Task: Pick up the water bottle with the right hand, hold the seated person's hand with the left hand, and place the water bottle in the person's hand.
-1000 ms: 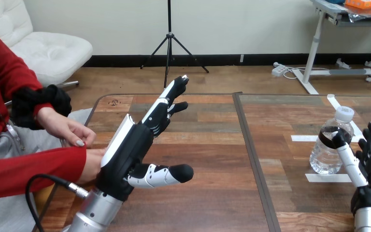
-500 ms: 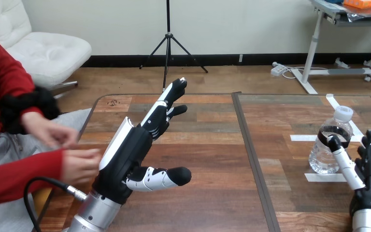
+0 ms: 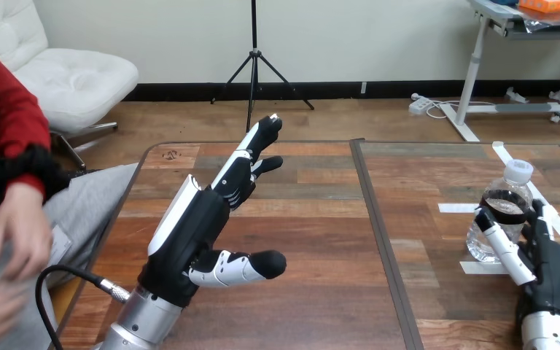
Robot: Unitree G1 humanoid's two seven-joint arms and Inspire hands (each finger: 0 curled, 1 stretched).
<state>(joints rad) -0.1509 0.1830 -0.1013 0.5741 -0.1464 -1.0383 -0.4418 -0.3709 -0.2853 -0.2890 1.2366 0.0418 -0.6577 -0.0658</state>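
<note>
Wooden worktop (image 3: pixel 321 240): upright water bottle (image 3: pixel 507 208) stands just ahead of the released right hand (image 3: pixel 550 270); left hand (image 3: pixel 189 233), also released, well apart.

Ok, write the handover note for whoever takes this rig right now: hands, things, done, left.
Left hand: open, fingers straight, raised over the table, holding nothing.
Right hand: open beside the water bottle, thumb in front of it, fingers at its right, not closed round it.
Water bottle: upright on the table, near its right side.
Person's hands: at the view's left, off the table, apart from the left hand.
Done: nothing finished.
Left: grasp and lift the bottle, hold the person's hand, place the bottle in it.
</note>
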